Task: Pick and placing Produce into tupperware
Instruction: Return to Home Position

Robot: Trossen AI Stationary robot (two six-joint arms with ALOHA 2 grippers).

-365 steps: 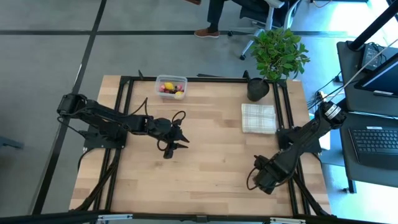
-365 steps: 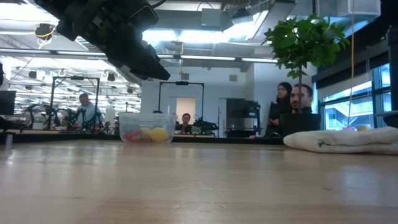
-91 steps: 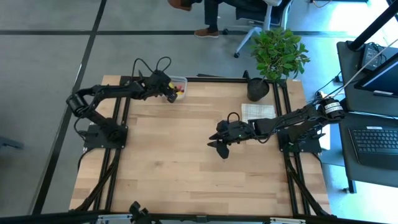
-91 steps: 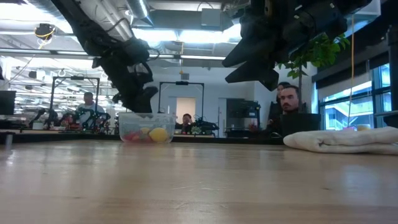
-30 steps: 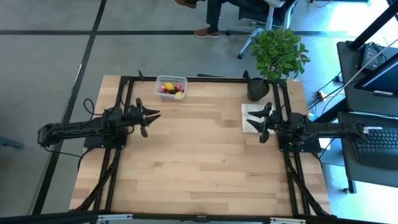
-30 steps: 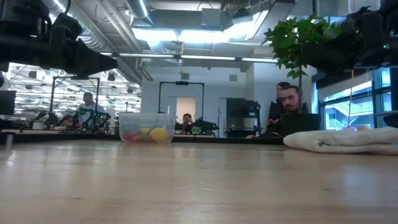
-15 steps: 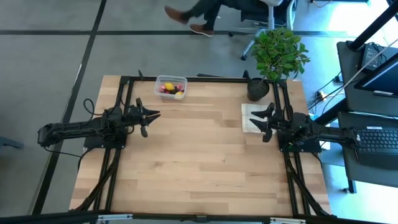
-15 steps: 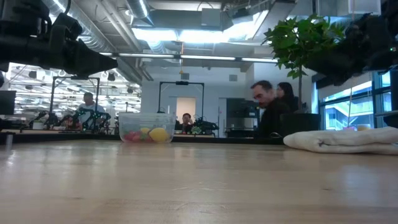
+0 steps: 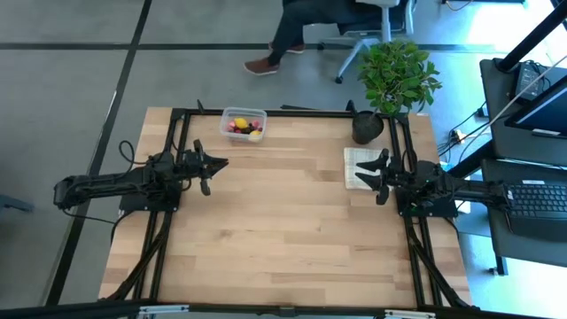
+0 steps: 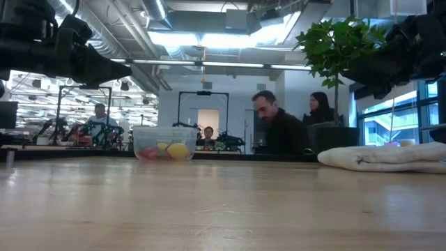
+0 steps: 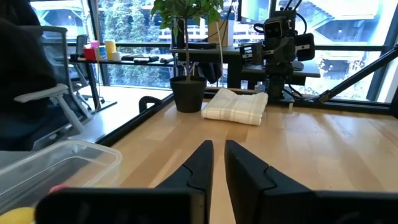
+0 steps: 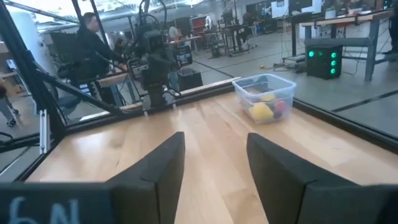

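Left gripper (image 9: 215, 163) at the table's left edge has just closed, holding nothing. Right gripper (image 9: 368, 175), parked over the cloth (image 9: 355, 161), stays part open, also unladen. Loading looks finished. One tupperware (image 9: 244, 123) at the far edge; several produce (image 9: 242, 125) pieces visible, exact count unclear.

We are in an open robotics lab: beyond the wooden worktop (image 10: 223, 202) stand more robot rigs (image 12: 152, 53), framed benches, exposed ceiling ducts (image 10: 209, 21) and seated people (image 10: 275, 129).
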